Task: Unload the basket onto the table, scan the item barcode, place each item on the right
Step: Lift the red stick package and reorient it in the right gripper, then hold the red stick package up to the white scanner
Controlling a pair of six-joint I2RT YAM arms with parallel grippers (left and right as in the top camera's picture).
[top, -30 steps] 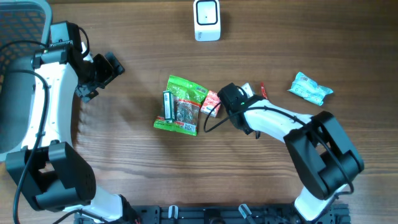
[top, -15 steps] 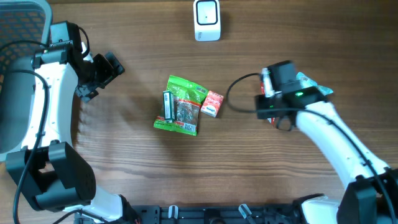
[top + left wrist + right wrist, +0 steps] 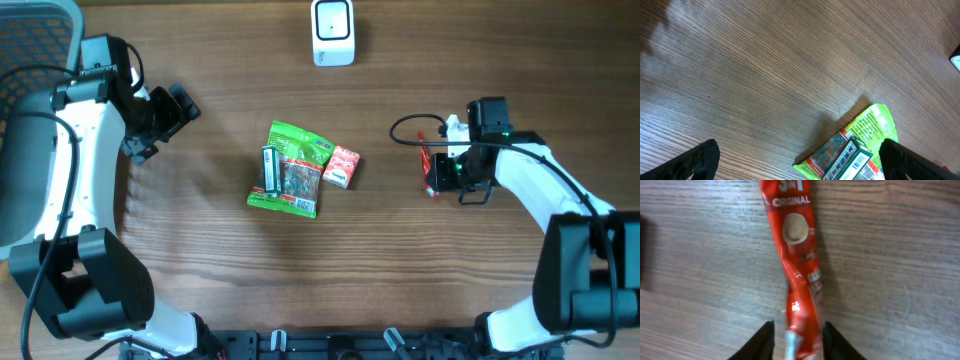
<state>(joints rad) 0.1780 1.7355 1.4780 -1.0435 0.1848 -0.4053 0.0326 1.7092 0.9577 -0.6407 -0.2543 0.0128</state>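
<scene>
The right end effector (image 3: 797,332) straddles the lower end of a red stick-shaped coffee sachet (image 3: 797,255) lying on the brown wooden tabletop (image 3: 200,260), right of centre. Its fingers sit close against the sachet's sides; I cannot tell whether they actually pinch it. The left end effector (image 3: 797,150) is spread wide and empty, hanging at the far left. A green crinkled snack bag (image 3: 290,168) and a small red carton (image 3: 342,166) lie side by side mid-table. A white box-shaped barcode scanner (image 3: 332,32) stands at the far edge, well apart from the sachet.
</scene>
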